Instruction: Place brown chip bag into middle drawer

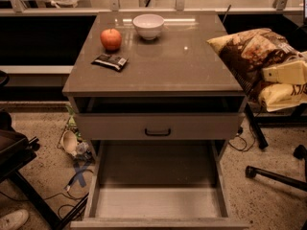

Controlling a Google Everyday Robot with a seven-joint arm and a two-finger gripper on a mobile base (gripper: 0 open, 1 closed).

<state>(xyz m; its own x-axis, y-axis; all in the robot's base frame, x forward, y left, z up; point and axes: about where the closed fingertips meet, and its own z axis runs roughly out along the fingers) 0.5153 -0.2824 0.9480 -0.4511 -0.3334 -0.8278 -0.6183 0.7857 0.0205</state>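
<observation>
The brown chip bag hangs in the air off the right edge of the cabinet top, level with it, its tan end pointing left. My gripper comes in from the right edge and is shut on the bag, with one pale finger lying across its front. The middle drawer is pulled out wide at the bottom of the view, its pale floor bare. The bag is up and to the right of the drawer, not over it.
On the cabinet top stand a red apple, a white bowl and a small black wrapper. A drawer front with a black handle sits above the open drawer. Chair legs at right, clutter on the floor at left.
</observation>
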